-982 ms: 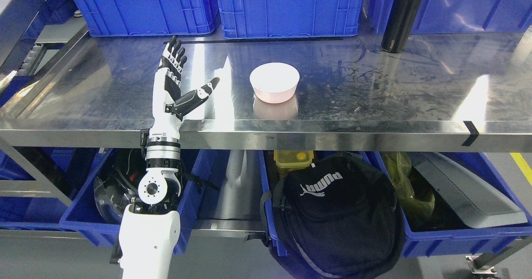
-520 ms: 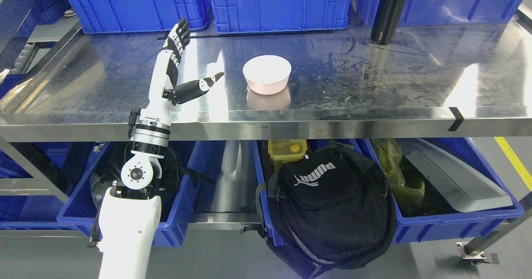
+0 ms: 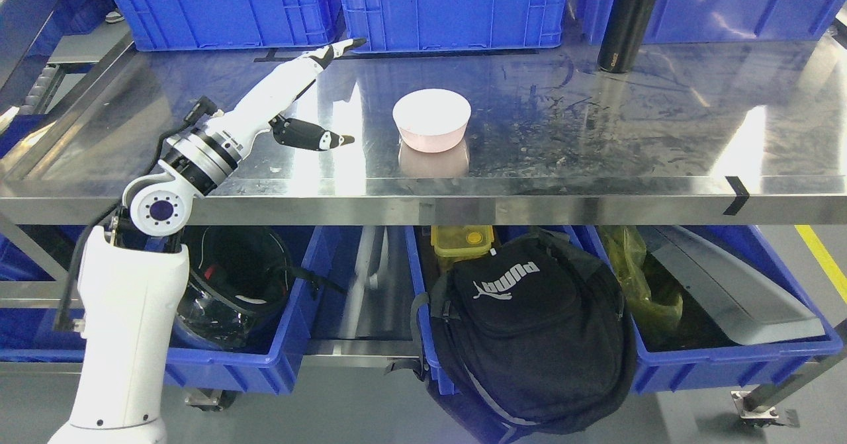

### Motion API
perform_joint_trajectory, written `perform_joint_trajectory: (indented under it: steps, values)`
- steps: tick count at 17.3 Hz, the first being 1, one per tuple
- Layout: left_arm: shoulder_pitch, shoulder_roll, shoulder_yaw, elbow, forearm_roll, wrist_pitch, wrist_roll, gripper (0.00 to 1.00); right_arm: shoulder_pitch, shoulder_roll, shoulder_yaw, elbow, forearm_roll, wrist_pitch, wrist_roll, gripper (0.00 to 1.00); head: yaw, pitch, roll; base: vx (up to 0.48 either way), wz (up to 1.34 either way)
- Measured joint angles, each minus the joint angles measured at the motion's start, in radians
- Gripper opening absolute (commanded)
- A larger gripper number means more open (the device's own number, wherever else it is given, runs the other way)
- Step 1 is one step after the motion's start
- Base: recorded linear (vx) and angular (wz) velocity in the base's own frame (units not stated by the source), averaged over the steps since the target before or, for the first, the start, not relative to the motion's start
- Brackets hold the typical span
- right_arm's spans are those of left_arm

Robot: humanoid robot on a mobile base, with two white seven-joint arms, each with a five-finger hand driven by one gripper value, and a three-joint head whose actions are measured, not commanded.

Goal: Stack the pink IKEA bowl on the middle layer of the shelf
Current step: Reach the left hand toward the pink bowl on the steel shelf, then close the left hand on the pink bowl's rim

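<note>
On the steel shelf, seen from the head camera, I note the pink bowl (image 3: pixel 431 119) standing upright and alone. My left hand (image 3: pixel 301 96) lies to its left, apart, fingers extended, thumb spread, holding nothing. I judge this the approach step; next, close around the bowl's rim.

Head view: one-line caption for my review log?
Left hand open, stretched over the steel shelf left of the pink bowl, not touching it.

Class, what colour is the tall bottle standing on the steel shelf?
Black bottle, seen in the head view.
</note>
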State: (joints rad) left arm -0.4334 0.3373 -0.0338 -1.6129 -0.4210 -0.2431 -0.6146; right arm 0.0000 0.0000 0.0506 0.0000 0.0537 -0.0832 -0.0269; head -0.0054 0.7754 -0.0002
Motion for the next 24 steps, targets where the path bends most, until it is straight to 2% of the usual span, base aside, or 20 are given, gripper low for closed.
perform_joint_trajectory:
  steps: [6, 11, 14, 17, 24]
  values:
    - [-0.052, -0.012, -0.092, 0.007, -0.181, 0.006, -0.071, 0.99, 0.000, 0.000, 0.000, 0.000, 0.000, 0.000, 0.000, 1.00, 0.0000, 0.000, 0.000, 0.007, 0.01]
    - [-0.102, -0.026, -0.169, 0.019, -0.353, 0.023, -0.148, 0.95, 0.000, 0.000, 0.000, 0.000, 0.000, 0.000, 0.000, 1.00, 0.0000, 0.000, 0.000, -0.002, -0.01]
    - [-0.141, -0.051, -0.199, 0.040, -0.405, 0.023, -0.198, 0.93, 0.000, 0.000, 0.000, 0.000, 0.000, 0.000, 0.000, 1.00, 0.0000, 0.000, 0.000, 0.000, 0.00]
    - [-0.174, -0.096, -0.221, 0.077, -0.436, 0.025, -0.216, 0.85, 0.000, 0.000, 0.000, 0.000, 0.000, 0.000, 0.000, 1.00, 0.0000, 0.000, 0.000, 0.000, 0.00]
    - [-0.250, -0.187, -0.253, 0.186, -0.484, 0.021, -0.225, 0.82, 0.000, 0.000, 0.000, 0.000, 0.000, 0.000, 0.000, 1.00, 0.0000, 0.000, 0.000, 0.000, 0.00]
